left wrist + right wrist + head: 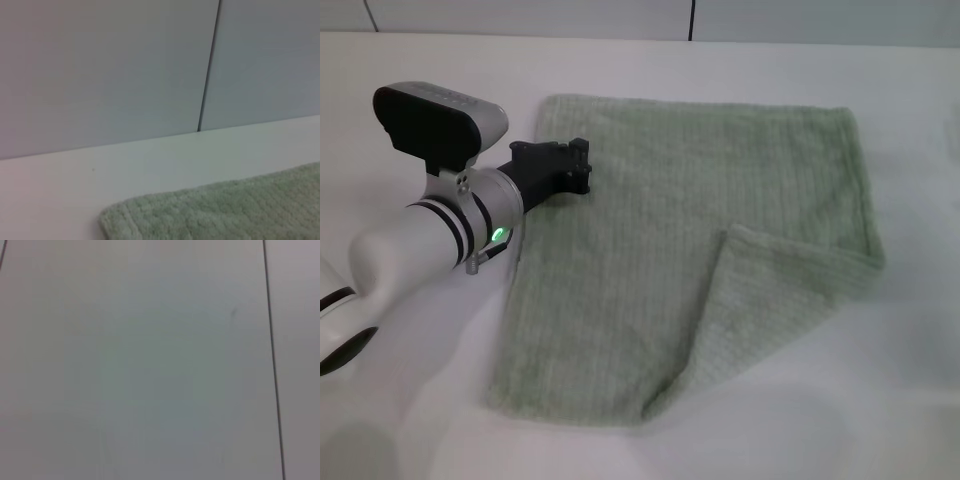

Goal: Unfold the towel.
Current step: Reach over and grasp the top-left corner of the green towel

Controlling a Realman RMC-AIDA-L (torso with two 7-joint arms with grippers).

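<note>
The pale sage-green towel (660,250) lies spread on the white table (410,420). Its near right corner is folded over onto the cloth as a triangular flap (770,300). My left gripper (582,166) is low over the towel's far left part, just inside the left hem. The left wrist view shows a corner of the towel (225,210) on the table, with the wall behind. My right gripper is out of view; the right wrist view shows only wall panels.
A grey panelled wall (620,15) runs along the table's far edge. Bare table surface lies to the right of the towel (920,330) and in front of it.
</note>
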